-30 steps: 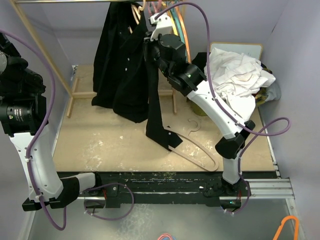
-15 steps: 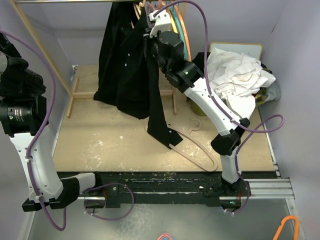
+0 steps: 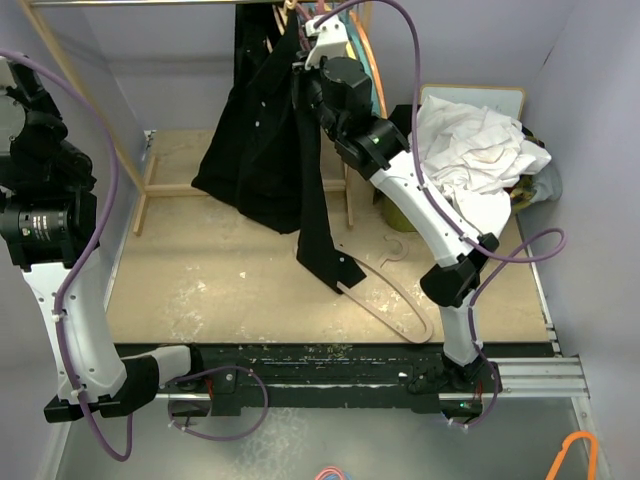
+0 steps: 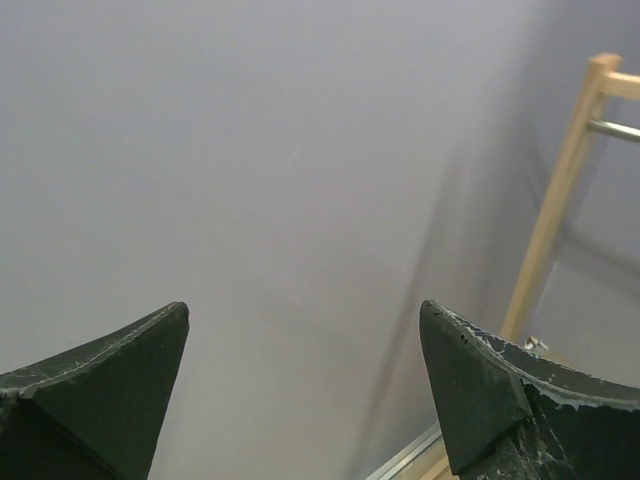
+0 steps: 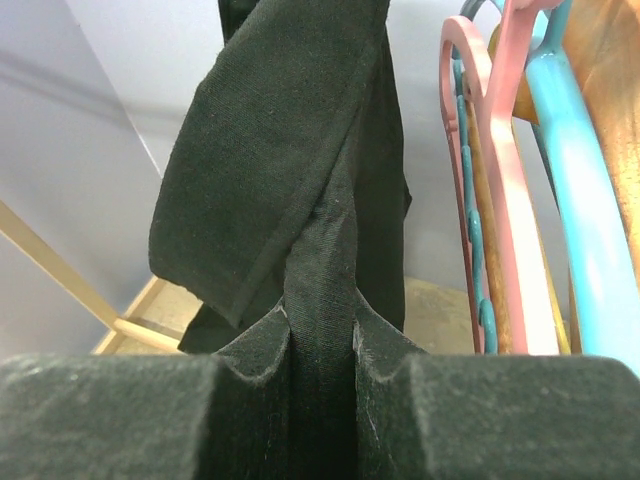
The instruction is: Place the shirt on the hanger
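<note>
Fingers [image 5: 240, 400] of the right gripper [image 5: 320, 345] stayed clenched on a fold of the shirt [image 3: 262, 150], still at the same height.

Over the last second the right arm had held the black fabric up near the rail [image 3: 130, 3]. The shirt's body hung narrower and straighter beside the coloured hangers [image 5: 520, 200], with one strip trailing to the table [image 3: 200, 280]. Only a pale sliver of the hanger [image 3: 288, 9] showed at the top edge, so whether the shoulders sat on it could not be told. The left gripper [image 4: 303, 315] stood spread wide, empty, facing the wall [image 4: 250, 150].
</note>
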